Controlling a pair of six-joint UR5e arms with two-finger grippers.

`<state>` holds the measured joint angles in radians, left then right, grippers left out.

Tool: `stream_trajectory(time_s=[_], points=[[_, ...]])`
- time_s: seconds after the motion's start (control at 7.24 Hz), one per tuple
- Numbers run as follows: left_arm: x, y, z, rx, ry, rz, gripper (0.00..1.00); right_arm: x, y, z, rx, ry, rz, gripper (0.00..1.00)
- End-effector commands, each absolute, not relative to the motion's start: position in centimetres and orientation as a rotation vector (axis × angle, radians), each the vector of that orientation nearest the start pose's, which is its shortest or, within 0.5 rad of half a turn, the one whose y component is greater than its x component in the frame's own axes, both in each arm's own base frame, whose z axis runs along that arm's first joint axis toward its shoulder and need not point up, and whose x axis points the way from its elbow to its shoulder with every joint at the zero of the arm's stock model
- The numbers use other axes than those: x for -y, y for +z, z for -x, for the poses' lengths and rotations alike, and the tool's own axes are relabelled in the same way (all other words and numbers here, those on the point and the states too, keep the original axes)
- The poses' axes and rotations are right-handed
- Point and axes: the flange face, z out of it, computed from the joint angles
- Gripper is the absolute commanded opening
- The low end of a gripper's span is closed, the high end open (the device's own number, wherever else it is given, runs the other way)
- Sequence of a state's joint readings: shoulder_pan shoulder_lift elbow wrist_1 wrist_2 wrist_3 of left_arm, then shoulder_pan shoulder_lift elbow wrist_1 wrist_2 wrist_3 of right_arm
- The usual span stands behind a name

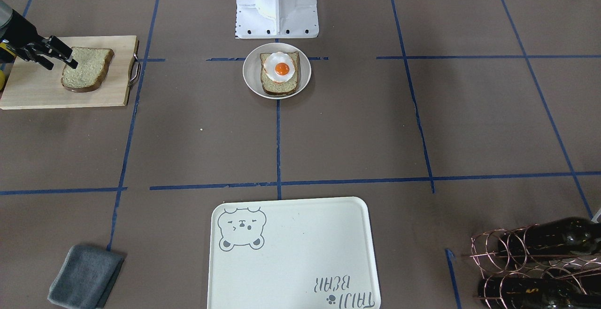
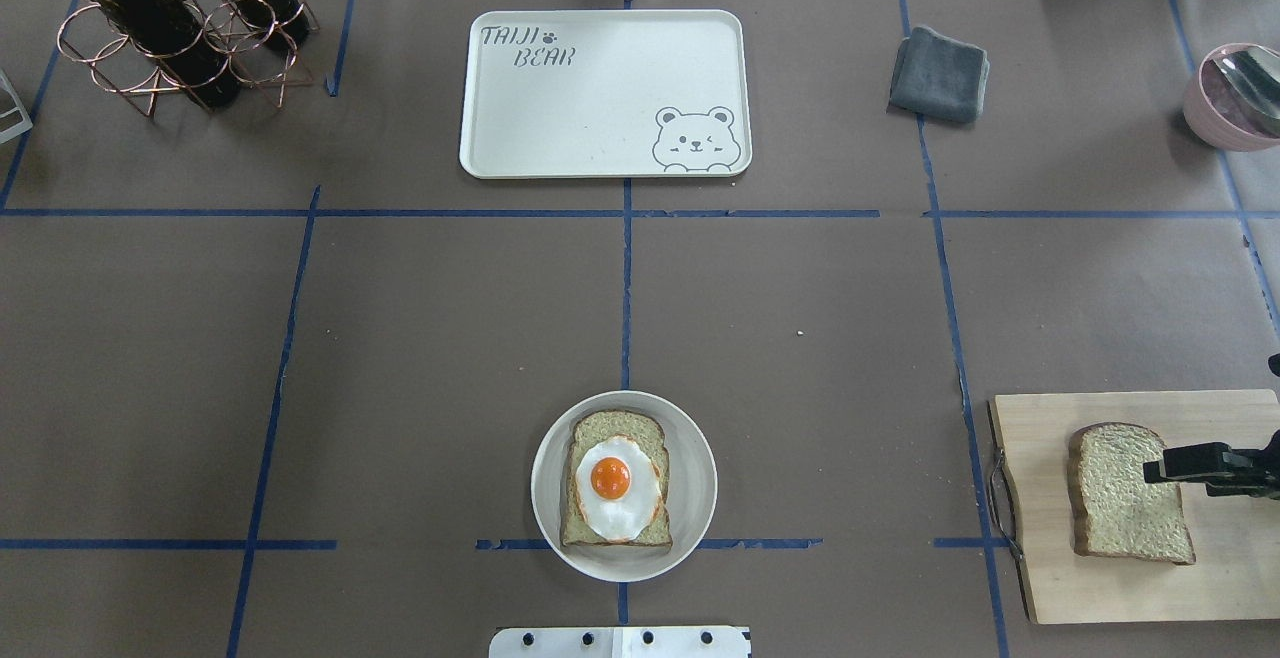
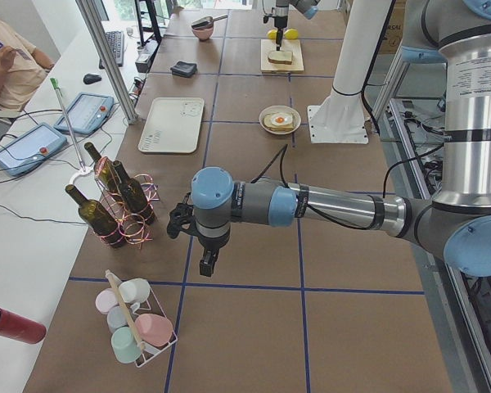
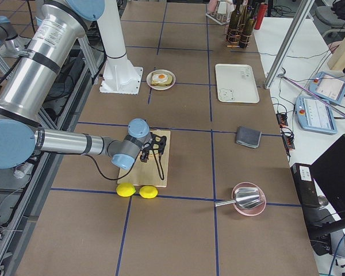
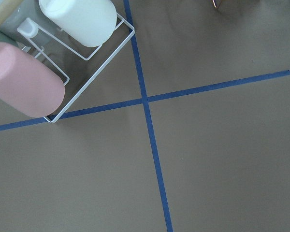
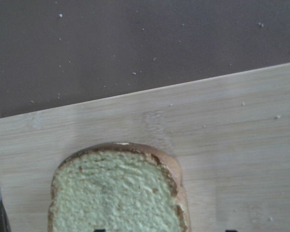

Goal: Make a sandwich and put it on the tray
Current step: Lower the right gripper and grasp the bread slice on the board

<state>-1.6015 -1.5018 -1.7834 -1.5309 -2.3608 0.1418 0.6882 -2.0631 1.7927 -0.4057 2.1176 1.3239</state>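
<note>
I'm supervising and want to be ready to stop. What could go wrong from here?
The open right gripper sits off-centre over the bread slice on the cutting board; closing may dent or miss it. The fried egg lies loose on the plated slice; a crooked drop could shift it.

We observed bright, diffuse lighting and soft shadows on the table [image 1: 357,126]; the right wrist view was blurred.
</note>
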Motion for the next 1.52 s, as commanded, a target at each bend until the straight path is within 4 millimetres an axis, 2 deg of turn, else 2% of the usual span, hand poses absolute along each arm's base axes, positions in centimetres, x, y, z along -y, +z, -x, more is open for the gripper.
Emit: stream_trajectory(time_s=[0.0, 0.55, 0.83, 0.97, 1.1, 1.24, 1.38], points=[[46.31, 59.17, 7.68, -0.779, 0.145, -0.163, 1.0, 25.29, 62.0, 18.94, 1.001, 0.147, 0.079, 0.77], [46.31, 59.17, 7.68, -0.779, 0.144, -0.162, 1.0, 25.16, 62.72, 18.93, 0.988, 0.149, 0.088, 0.57], [46.31, 59.02, 7.68, -0.779, 0.145, -0.165, 1.0, 25.12, 62.71, 18.97, 0.989, 0.147, 0.09, 0.34], [46.31, 58.95, 7.68, -0.779, 0.146, -0.166, 1.0, 25.13, 62.69, 18.93, 0.991, 0.148, 0.09, 0.18], [46.3, 58.87, 7.75, -0.778, 0.146, -0.169, 1.0, 25.14, 62.61, 18.94, 0.992, 0.148, 0.09, 0.08], [46.3, 58.72, 7.75, -0.778, 0.148, -0.172, 1.0, 25.08, 62.65, 18.89, 0.991, 0.146, 0.091, 0.0], [46.3, 58.72, 7.75, -0.778, 0.148, -0.172, 1.0, 25.05, 62.64, 18.89, 0.992, 0.145, 0.094, 0.0]])
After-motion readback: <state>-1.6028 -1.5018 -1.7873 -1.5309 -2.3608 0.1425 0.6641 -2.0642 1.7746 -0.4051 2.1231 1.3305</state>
